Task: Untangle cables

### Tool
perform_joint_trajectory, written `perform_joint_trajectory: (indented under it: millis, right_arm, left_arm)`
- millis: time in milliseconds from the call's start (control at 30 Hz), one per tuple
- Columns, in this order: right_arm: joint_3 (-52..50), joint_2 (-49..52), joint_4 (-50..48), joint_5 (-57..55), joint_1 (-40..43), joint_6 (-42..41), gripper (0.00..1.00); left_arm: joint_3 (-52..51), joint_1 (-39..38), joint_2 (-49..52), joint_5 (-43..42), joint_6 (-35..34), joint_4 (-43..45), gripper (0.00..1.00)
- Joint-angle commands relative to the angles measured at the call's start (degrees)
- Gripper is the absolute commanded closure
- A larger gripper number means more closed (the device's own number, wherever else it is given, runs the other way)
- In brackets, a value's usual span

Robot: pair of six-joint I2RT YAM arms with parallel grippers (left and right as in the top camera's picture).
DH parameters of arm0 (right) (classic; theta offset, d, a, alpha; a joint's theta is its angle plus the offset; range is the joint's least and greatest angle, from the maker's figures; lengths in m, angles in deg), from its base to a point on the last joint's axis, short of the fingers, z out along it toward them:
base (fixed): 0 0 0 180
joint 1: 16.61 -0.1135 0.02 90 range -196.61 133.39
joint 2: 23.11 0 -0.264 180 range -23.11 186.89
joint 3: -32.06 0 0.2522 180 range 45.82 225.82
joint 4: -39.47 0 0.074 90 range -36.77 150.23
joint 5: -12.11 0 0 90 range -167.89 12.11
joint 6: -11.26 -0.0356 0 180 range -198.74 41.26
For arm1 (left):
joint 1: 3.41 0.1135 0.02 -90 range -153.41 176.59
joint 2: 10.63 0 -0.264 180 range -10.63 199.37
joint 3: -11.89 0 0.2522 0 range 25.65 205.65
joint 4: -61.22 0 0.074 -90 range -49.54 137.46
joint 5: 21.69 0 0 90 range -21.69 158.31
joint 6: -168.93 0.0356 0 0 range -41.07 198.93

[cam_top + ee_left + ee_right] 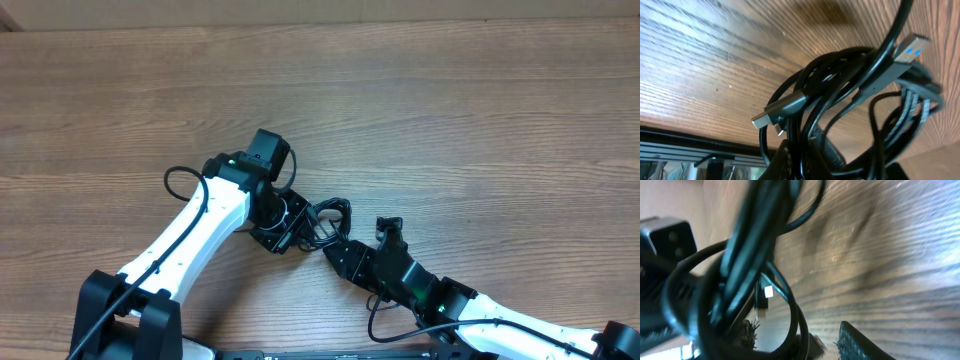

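Nearest the arm bases, your right gripper (343, 256) sits right at the cables (330, 213) — half open, not clamped. Just beyond, your left gripper (288, 222) is closed tight on that knotted bundle, a USB plug (912, 47) sticking out, over the wooden table (450, 110).

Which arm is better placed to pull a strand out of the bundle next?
Right. The left gripper is shut on the cables, anchoring the bundle, so it is occupied. The right gripper sits beside the bundle, jaws apart with a loop between them, probably ready to close and pull.
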Motion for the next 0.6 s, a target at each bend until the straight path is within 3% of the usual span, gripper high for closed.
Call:
perform_joint_trajectory:
  millis: [0, 33, 67, 167, 400, 567]
  right_arm:
    - [0.2, 0.2, -0.4, -7.0, 0.2, -0.6, 0.59]
    - [0.2, 0.2, -0.5, -7.0, 0.2, -0.6, 0.63]
    - [0.2, 0.2, -0.7, -6.6, 0.2, -0.6, 0.76]
    - [0.2, 0.2, -0.8, -6.1, 0.2, -0.1, 0.96]
    - [0.2, 0.2, -1.8, 5.1, 0.2, 14.4, 0.96]
    - [0.2, -0.4, 0.0, 19.5, 0.7, 15.8, 0.96]
  left_arm:
    - [1.1, -2.4, -0.5, -8.2, 2.1, -0.9, 0.96]
    - [1.1, -2.5, -0.5, -9.1, 3.0, -0.9, 0.96]
    - [1.1, -2.5, -0.5, -9.8, 4.5, -0.9, 0.96]
    - [1.1, -2.2, -0.5, -9.7, 8.5, -0.9, 0.96]
    - [1.1, 1.2, -0.5, -9.2, 13.9, 0.8, 0.96]
    - [1.1, 6.2, -0.5, -5.4, 18.8, 3.7, 0.96]
